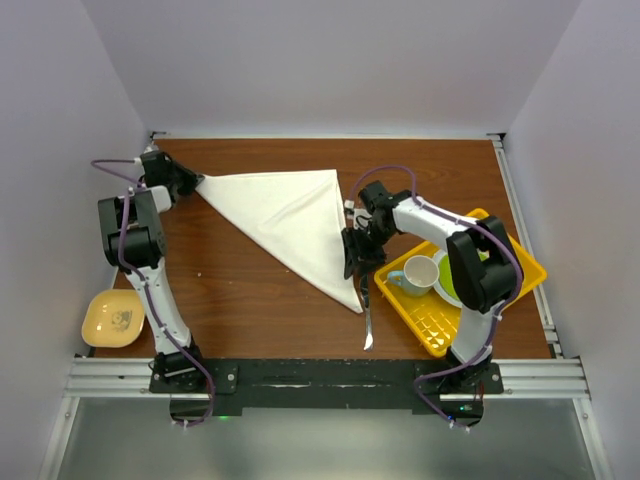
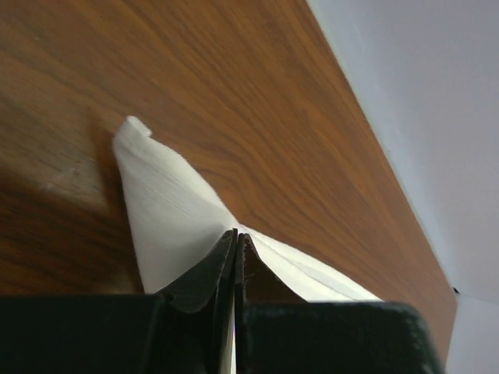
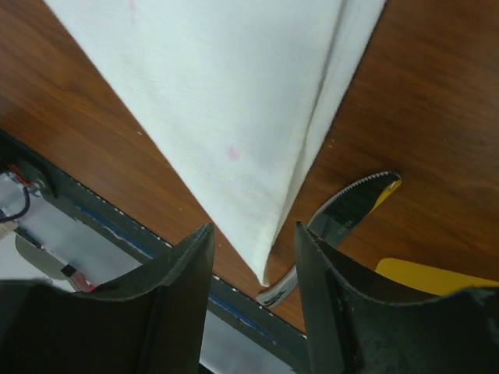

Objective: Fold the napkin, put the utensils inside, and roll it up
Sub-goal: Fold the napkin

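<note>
The white napkin (image 1: 295,220) lies folded into a triangle on the brown table, one point toward the near edge. My left gripper (image 1: 190,183) is shut on its far-left corner, with cloth (image 2: 164,210) showing on both sides of the closed jaws (image 2: 236,235). My right gripper (image 1: 355,262) is open and empty, hovering over the napkin's right edge near its lower point (image 3: 269,273); its fingers (image 3: 199,249) straddle that tip. The silver knife (image 1: 368,318) lies on the table just beside the tip, its serrated blade (image 3: 347,210) partly behind my right finger.
A yellow tray (image 1: 430,325) holding a light blue cup (image 1: 420,272) and a green plate (image 1: 450,285) sits at the right. A yellow bowl (image 1: 112,318) sits near the left arm's base. The table's metal front rail (image 3: 101,226) runs close below the napkin's tip.
</note>
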Tool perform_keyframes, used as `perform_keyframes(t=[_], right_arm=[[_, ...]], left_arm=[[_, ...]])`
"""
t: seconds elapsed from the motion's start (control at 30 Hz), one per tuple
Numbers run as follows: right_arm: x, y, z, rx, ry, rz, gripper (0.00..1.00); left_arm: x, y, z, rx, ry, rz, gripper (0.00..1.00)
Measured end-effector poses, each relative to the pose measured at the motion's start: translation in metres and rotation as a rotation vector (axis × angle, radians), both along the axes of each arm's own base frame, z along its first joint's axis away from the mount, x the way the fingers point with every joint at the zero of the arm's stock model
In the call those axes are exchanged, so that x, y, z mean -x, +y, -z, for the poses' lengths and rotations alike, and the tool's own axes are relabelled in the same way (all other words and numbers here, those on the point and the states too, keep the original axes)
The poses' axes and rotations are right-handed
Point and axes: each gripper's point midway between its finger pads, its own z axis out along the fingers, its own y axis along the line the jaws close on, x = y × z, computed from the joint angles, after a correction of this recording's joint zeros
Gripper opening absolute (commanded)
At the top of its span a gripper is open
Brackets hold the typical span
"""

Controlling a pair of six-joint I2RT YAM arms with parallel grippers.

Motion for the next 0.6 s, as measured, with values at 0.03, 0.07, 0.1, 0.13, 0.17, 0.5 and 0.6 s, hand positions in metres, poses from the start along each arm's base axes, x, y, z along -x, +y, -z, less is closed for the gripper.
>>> perform_keyframes(t=[0.03,0.07,0.1,0.13,0.17,0.5,0.6], right_arm=[[0.007,-0.002,0.006,0.01,0.017,-0.006,0.45],[0.013,-0.003,0.011,0.016,0.03,-0.015,0.43],[0.019,-0.002,0.014,0.018,0.035,-0.025,0.42],[0.023,0.001,0.017,0.018,0.036,-0.038,0.41],[0.026,0.003,0.018,0.017,0.036,-0.046,0.41],[0.018,0.022,-0.003,-0.002,-0.033,-0.111,0.38],[0.011,0.03,-0.007,-0.029,-0.063,-0.117,0.36]], left_arm=[[0.0,0.002,0.006,-0.005,0.019,-0.005,0.05],[0.001,0.003,0.011,-0.007,0.039,-0.01,0.05],[0.004,0.004,0.017,-0.014,0.061,-0.015,0.06],[0.007,0.005,0.021,-0.02,0.079,-0.018,0.06],[0.008,0.005,0.024,-0.021,0.088,-0.021,0.05],[-0.001,0.006,0.01,-0.068,0.096,0.009,0.06],[-0.001,0.004,0.009,-0.066,0.106,0.011,0.04]])
